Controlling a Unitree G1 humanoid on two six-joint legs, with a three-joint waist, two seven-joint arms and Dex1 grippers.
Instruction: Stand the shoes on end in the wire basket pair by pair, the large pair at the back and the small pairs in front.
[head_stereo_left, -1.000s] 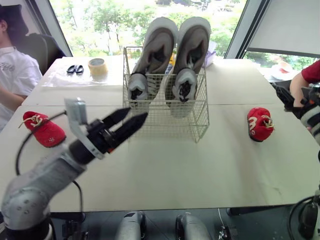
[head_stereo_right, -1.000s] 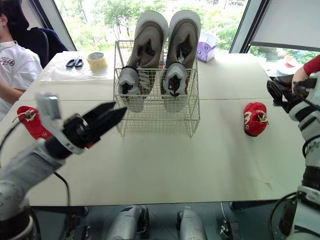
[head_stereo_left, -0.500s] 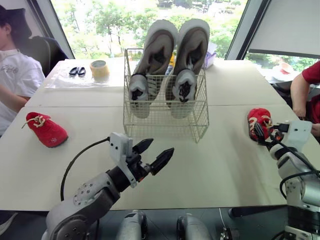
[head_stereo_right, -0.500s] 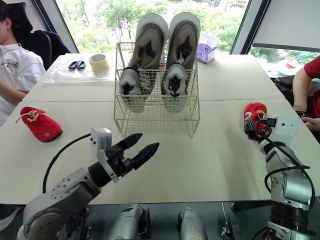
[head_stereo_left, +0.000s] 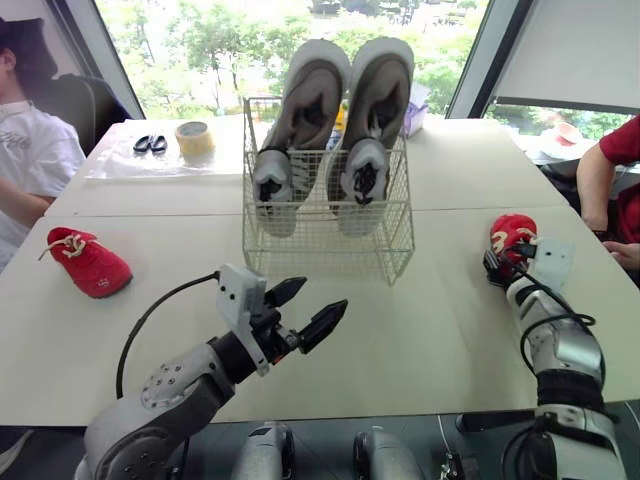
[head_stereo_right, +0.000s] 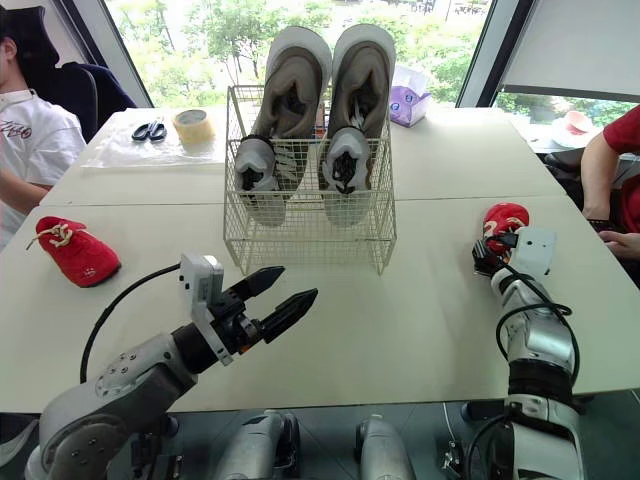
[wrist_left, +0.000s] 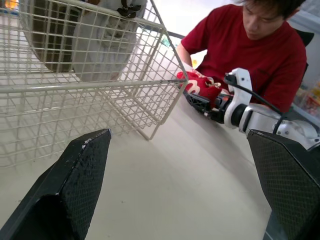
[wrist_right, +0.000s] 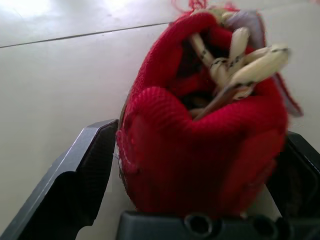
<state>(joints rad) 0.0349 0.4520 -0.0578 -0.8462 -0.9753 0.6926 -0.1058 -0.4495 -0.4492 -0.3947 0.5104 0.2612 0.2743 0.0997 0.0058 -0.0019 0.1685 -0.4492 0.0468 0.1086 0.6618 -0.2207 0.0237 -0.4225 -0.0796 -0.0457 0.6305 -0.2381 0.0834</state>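
Note:
Two large grey shoes (head_stereo_left: 300, 110) (head_stereo_left: 375, 110) stand on end at the back of the wire basket (head_stereo_left: 330, 240). One small red shoe (head_stereo_left: 90, 262) lies on the table at the left, another red shoe (head_stereo_left: 512, 235) at the right. My right gripper (wrist_right: 202, 132) is open, one finger on each side of the right red shoe (wrist_right: 200, 150), which rests on the table. My left gripper (head_stereo_left: 325, 293) hovers open and holds nothing, over the table in front of the basket.
A tape roll (head_stereo_left: 194, 135) and scissors (head_stereo_left: 143, 143) lie at the back left, a purple tissue pack (head_stereo_right: 408, 103) behind the basket. A person in white (head_stereo_left: 30, 150) sits at the left, a person in red (head_stereo_left: 610, 160) at the right.
My right gripper has come down onto the right red shoe, and its fingers now stand on either side of it. The left gripper has barely moved in the last half second.

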